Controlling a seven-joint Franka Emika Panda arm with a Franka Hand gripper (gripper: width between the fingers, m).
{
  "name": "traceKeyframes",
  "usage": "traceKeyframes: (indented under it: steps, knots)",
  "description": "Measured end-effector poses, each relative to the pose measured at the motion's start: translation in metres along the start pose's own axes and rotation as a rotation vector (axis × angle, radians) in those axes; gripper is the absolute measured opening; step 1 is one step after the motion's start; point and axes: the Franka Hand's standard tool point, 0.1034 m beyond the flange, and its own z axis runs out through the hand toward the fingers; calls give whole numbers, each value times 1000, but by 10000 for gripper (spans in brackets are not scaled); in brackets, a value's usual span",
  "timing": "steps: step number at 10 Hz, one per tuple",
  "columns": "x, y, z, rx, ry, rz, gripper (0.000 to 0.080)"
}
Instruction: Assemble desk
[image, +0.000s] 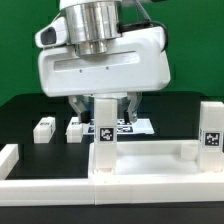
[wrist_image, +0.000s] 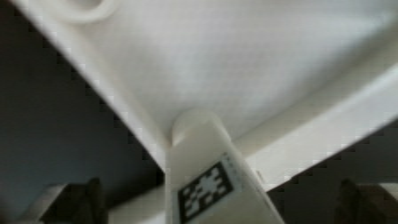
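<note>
The desk top (image: 150, 160), a white tray with a raised rim, lies near the front of the table. One leg (image: 104, 135) stands upright on the exterior view's left part of it, tag facing the camera. A second leg (image: 211, 128) stands upright at its right end. My gripper (image: 103, 108) hovers just above and behind the first leg, jaws open wide and holding nothing. In the wrist view the tagged leg (wrist_image: 206, 180) rises between my spread fingers (wrist_image: 71, 203) without touching them, with the desk top (wrist_image: 231, 70) beyond it. Two more legs (image: 43, 128) (image: 75, 128) lie loose behind.
The marker board (image: 130, 127) lies on the black table behind the gripper. A white border rail (image: 8, 157) runs along the exterior view's left edge, and another (image: 100, 195) along the front.
</note>
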Motion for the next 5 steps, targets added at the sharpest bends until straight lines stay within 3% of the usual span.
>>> traceKeyframes:
  steps: [1, 2, 5]
  knots:
    - [2, -1, -3, -20, -5, -159, 649]
    - [4, -1, -5, -18, -15, -246, 649]
    - [5, 1, -5, -16, -10, -162, 623]
